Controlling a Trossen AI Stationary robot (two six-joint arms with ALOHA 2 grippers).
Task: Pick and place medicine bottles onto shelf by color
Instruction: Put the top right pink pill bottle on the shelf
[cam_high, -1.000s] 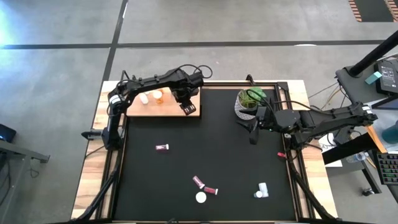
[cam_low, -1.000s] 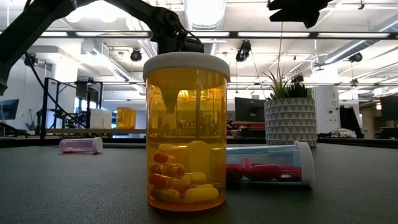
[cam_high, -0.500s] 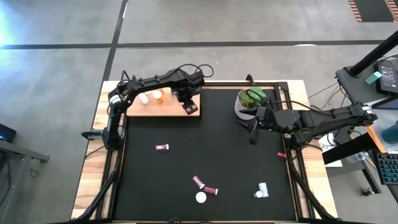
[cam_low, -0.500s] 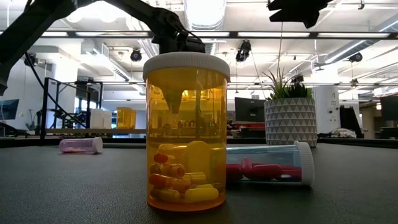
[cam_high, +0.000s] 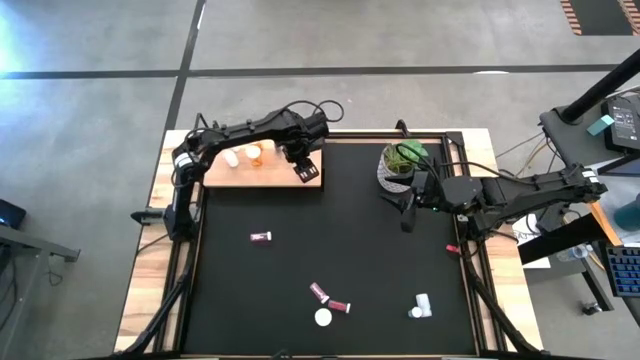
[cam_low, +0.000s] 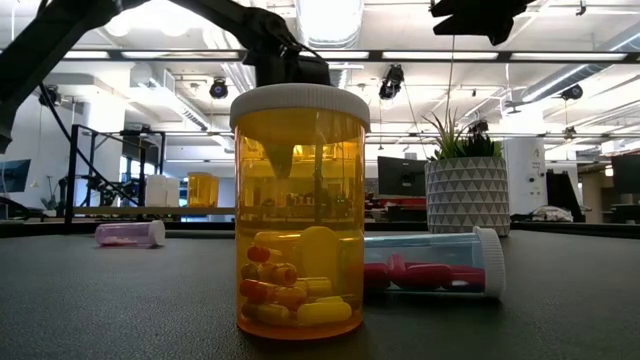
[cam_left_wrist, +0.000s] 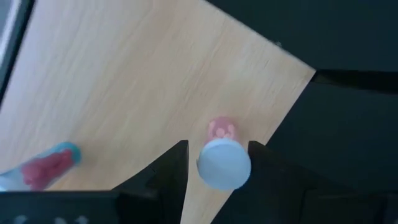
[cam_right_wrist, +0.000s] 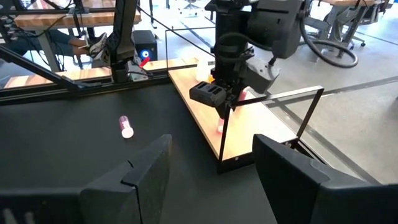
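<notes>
Two arms reach over the bench, and only the left one is at the shelf. It stretches from its base at the left edge across the pale wooden board, wrist bent down, with the left gripper hanging over the board's right end. In the left wrist view the left gripper has its two dark fingers standing either side of a small pink-filled bottle with a white cap; the jaws are spread, and a sliver of light shows on the left side of the cap, so they flank it without pinching. That bottle stands upright on the wood close to the board's corner, right by the black mat.

Farther left on the shelf sit a white bottle and an orange bottle, just beside each other.

The right arm waits at the right side, its right gripper near the potted plant, jaws spread wide over the dark mat.

Loose on the mat lie a small red bottle left of centre, two maroon bottles touching end to end near the front, a white cap-up amber bottle just below them, and a white bottle pair at the front right. Seen low, the amber bottle holds yellow and red capsules, and a clear bottle on its side holds red ones.
</notes>
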